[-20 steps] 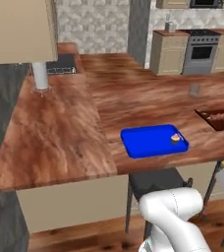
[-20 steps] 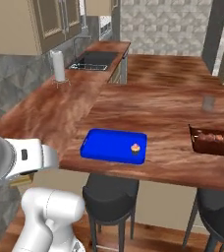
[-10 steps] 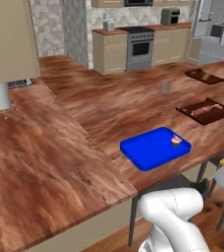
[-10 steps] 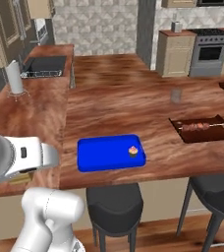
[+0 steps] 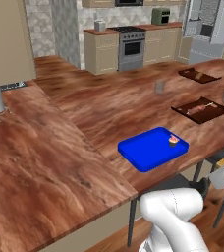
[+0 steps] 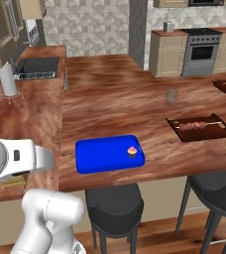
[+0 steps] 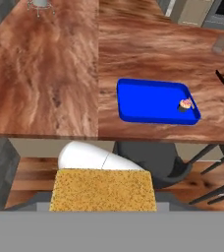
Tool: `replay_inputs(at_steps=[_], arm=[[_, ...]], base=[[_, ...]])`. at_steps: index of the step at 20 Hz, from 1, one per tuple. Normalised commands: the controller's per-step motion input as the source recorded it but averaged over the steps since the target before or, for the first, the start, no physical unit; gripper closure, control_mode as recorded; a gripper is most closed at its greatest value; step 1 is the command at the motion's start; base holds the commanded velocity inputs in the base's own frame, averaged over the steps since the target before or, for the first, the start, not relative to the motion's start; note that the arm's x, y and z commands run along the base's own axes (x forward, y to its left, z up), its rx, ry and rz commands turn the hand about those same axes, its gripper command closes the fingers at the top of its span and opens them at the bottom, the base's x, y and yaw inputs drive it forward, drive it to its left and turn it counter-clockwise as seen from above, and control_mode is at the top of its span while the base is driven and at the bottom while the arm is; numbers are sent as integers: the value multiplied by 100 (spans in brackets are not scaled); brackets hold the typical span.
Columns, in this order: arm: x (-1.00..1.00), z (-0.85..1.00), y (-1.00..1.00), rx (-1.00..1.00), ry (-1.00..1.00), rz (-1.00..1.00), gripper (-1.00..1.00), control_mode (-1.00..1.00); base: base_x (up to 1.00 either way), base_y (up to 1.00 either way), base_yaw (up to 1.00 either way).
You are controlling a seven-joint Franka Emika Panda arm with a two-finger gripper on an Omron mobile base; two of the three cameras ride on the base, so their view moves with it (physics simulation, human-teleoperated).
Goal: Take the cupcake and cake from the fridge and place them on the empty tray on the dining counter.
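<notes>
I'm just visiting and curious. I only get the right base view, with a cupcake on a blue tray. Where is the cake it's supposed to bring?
Observer: The hand view shows the cake, an orange-yellow block, apparently gripped in the tool, not yet over the dining counter.
Operator: Is the tray ahead of it?
Observer: Yes. In that view the tray lies ahead, slightly right, with the cupcake at its right end.
Operator: And where's the fridge?
Observer: The left base view has the fridge far back, right of the stove.
</notes>
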Motion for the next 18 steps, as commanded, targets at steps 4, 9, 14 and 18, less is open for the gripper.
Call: replay_inputs(at_steps=[4, 9, 14, 18], arm=[[0, 0, 0, 0, 0, 0, 100, 100], [93, -23, 0, 1, 0, 0, 100, -100], [100, -22, -5, 3, 0, 0, 100, -100], [89, -54, -15, 12, -2, 0, 100, -100]], base=[[5, 0, 0], [0, 0, 0], [0, 0, 0], [0, 0, 0]])
